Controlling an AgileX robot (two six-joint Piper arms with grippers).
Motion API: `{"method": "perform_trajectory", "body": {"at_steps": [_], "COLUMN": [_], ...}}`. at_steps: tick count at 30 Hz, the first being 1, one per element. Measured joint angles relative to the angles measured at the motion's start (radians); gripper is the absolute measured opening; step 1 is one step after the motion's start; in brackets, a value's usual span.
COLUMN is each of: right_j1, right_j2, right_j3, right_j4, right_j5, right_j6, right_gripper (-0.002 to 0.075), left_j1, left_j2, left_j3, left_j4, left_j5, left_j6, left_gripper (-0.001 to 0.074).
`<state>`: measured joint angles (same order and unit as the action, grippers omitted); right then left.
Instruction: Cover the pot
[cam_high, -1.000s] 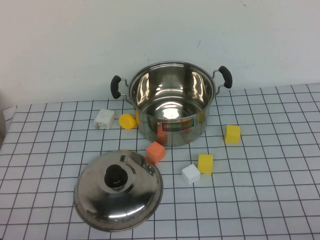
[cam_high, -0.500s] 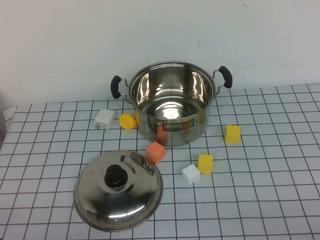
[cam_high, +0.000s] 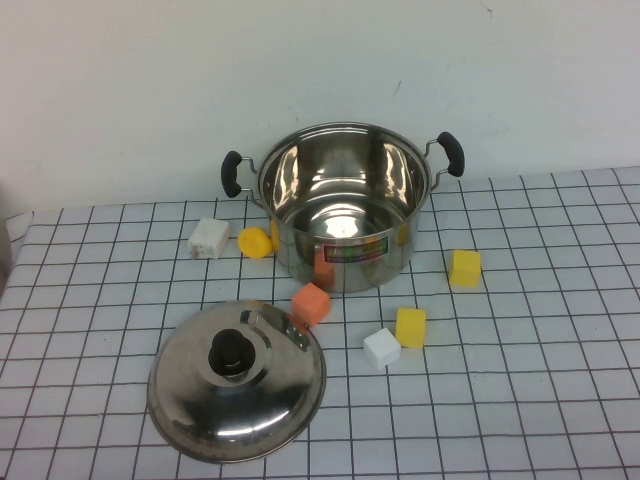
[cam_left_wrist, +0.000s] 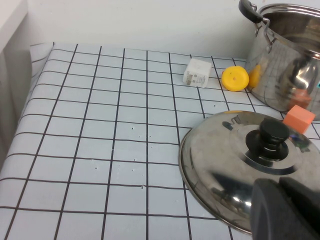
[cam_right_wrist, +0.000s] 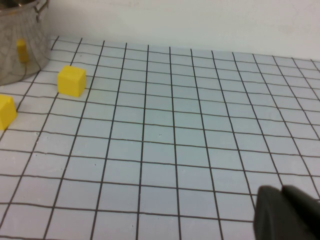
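The open steel pot (cam_high: 345, 205) with two black side handles and a colourful label stands at the back middle of the table; it also shows in the left wrist view (cam_left_wrist: 290, 55). The domed steel lid (cam_high: 237, 380) with a black knob (cam_high: 233, 354) lies on the table in front of the pot, to the left. In the left wrist view my left gripper (cam_left_wrist: 279, 184) is shut and empty, held well above the table, short of the lid (cam_left_wrist: 250, 165). My right gripper (cam_right_wrist: 281, 192) is shut and empty over bare table, right of the pot (cam_right_wrist: 17, 45). Neither gripper shows in the high view.
Small blocks lie round the pot: a white one (cam_high: 208, 238) and a yellow round one (cam_high: 255, 242) at its left, an orange cube (cam_high: 311, 303) by the lid, a white cube (cam_high: 381, 347), and two yellow cubes (cam_high: 411, 326) (cam_high: 464, 268). A wall stands behind the table.
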<state>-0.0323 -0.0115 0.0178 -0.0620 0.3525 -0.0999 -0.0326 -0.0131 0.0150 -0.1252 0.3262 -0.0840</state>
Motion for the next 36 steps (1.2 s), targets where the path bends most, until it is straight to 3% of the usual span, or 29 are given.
{"method": "perform_trajectory", "body": {"at_steps": [8,17,25,28,36], "right_j1": [0.000,0.000,0.000,0.000,0.000], "right_j2": [0.000,0.000,0.000,0.000,0.000], "right_j3": [0.000,0.000,0.000,0.000,0.000], "right_j4": [0.000,0.000,0.000,0.000,0.000], "right_j5": [0.000,0.000,0.000,0.000,0.000], "right_j6": [0.000,0.000,0.000,0.000,0.000], "right_gripper": [0.0009,0.0009,0.0009,0.0009,0.0009], "left_j1": [0.000,0.000,0.000,0.000,0.000], "left_j2": [0.000,0.000,0.000,-0.002,0.081], "left_j3": [0.005,0.005,0.005,0.002,-0.360], "left_j4": [0.000,0.000,0.000,-0.006,-0.004], "left_j5": [-0.078,-0.656,-0.993,-0.971,-0.404], "left_j6": [0.000,0.000,-0.017,-0.059,-0.043], "left_gripper": [-0.0003,-0.0003,-0.0003,-0.0002,-0.0002]}}
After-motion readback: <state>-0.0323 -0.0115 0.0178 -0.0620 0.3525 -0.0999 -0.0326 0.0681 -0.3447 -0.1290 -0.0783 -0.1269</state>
